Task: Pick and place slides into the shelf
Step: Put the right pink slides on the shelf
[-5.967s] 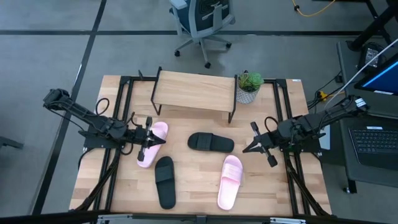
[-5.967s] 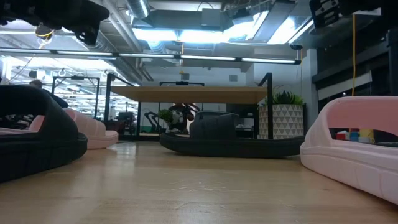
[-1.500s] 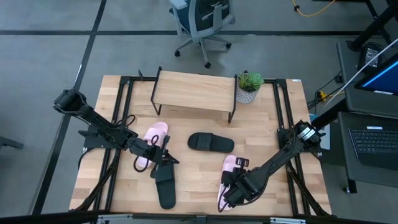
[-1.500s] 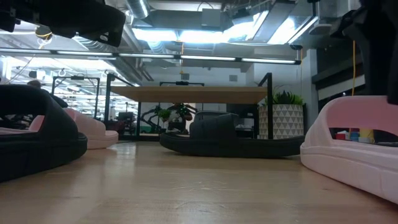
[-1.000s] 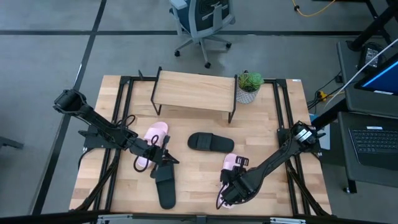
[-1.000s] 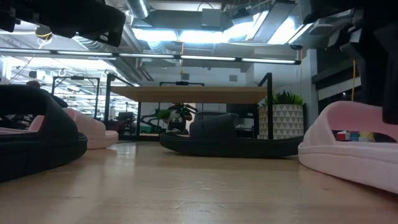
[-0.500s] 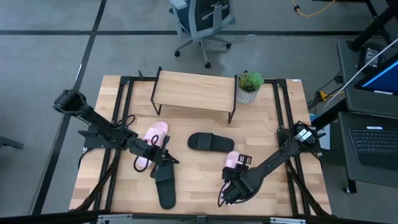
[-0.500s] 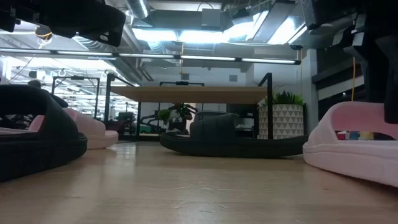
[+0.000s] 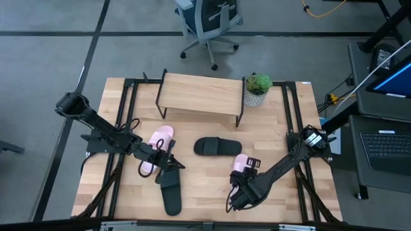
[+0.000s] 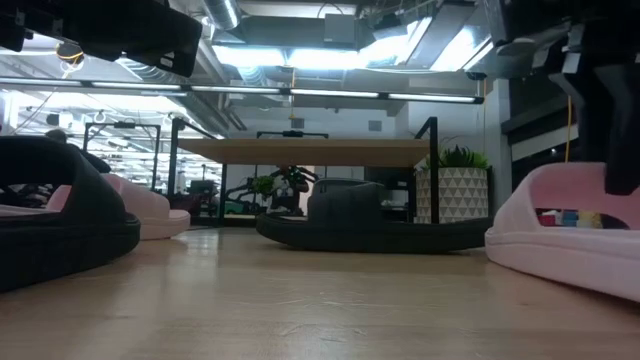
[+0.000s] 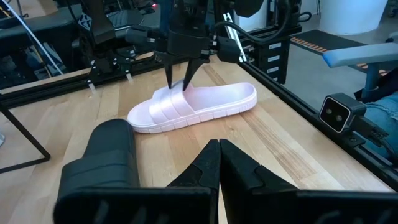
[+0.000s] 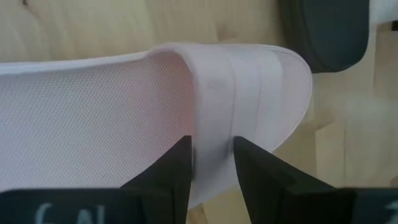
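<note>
A pale pink slide (image 9: 241,162) lies at the table's near right, and my right gripper (image 11: 178,79) stands over it, part open around its strap. A black slide (image 9: 170,189) lies at the near left. My left gripper (image 11: 217,149) is shut well above this slide's far end; it does not touch the slide. A second pink slide (image 9: 157,142) lies partly under the left arm. Another black slide (image 9: 217,146) lies flat at the table's middle. The shelf (image 9: 200,93) stands on thin black legs at the far middle. My right gripper has the edge of the pink slide's strap (image 12: 211,134) between its two fingers, one on the footbed side and one on the strap's outer face. The fingers come from above, pointing down. The slide lies about level at the tabletop; whether its sole rests there, I cannot tell.
A potted plant (image 9: 258,86) stands right of the shelf. Black frame rails (image 9: 292,115) run along both sides of the tabletop. Bare wood (image 9: 205,186) lies between the two near slides. An office chair (image 9: 209,22) stands on the floor beyond the table.
My right gripper has gone a little toward the table's far edge with the pink slide. The slide has shifted along with it toward the middle black slide and sits lower in the low view than a second ago.
</note>
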`<state>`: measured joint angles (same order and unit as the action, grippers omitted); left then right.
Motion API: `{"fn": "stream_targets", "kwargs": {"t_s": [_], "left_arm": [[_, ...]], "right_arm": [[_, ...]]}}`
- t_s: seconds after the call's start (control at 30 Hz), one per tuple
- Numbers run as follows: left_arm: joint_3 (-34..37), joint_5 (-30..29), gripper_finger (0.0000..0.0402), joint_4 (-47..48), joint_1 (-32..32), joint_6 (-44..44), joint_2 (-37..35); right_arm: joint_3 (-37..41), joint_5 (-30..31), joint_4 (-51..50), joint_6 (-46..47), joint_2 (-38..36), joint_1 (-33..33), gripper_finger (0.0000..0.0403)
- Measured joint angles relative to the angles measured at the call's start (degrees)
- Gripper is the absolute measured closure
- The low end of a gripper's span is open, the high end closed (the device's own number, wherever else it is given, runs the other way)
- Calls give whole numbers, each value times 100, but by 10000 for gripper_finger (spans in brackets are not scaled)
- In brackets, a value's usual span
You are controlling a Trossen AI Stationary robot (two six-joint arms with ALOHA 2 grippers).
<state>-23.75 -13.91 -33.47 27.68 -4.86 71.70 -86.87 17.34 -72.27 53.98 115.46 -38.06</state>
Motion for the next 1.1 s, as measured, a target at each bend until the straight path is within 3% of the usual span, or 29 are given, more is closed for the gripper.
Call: {"fn": "stream_targets", "kwargs": {"t_s": [0.13, 0.47, 1.1], "left_arm": [[0, 0, 401, 0, 0, 0, -2], [0, 2, 401, 0, 0, 24, -2], [0, -33, 401, 0, -2, 24, -2]], "right_arm": [[0, 61, -32, 0, 2, 2, 292], [-2, 75, -90, -6, 2, 0, 390], [-276, 99, -768, -4, 4, -35, 393]]}}
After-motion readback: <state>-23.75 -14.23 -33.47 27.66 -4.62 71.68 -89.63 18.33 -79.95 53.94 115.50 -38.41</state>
